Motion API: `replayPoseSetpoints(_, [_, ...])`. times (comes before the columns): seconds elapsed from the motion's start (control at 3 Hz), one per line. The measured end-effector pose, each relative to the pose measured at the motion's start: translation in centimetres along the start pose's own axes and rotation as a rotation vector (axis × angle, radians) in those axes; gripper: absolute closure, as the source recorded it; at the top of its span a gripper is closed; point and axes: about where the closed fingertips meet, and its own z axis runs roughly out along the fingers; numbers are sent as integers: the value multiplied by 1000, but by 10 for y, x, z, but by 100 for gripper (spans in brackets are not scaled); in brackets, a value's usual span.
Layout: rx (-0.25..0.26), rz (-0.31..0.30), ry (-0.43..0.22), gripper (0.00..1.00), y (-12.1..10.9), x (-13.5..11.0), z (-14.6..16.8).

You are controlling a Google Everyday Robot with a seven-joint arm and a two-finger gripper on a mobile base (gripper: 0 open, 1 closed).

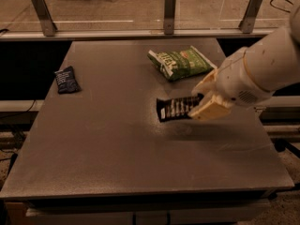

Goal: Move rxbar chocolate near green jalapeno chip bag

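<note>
My gripper (206,97) is shut on the right end of the rxbar chocolate (174,108), a long black wrapper with white lettering. It holds the bar a little above the grey table (117,144), and the bar's shadow lies on the table just below. The green jalapeno chip bag (180,62) lies flat on the table, just behind the bar and a little to its right. The white arm (262,69) comes in from the right edge.
A small dark blue packet (65,79) lies near the table's left edge. A rail with metal posts (169,12) runs along the far side of the table. The table's front edge is near the bottom of the view.
</note>
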Motion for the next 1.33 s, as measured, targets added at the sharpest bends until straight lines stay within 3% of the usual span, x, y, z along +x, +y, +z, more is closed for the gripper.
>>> replayPoseSetpoints(0.33, [38, -10, -9, 100, -11, -8, -15])
replayPoseSetpoints(0.67, [43, -12, 0, 100, -12, -7, -16])
replayPoseSetpoints(1.33, [127, 19, 39, 100, -59, 46, -31])
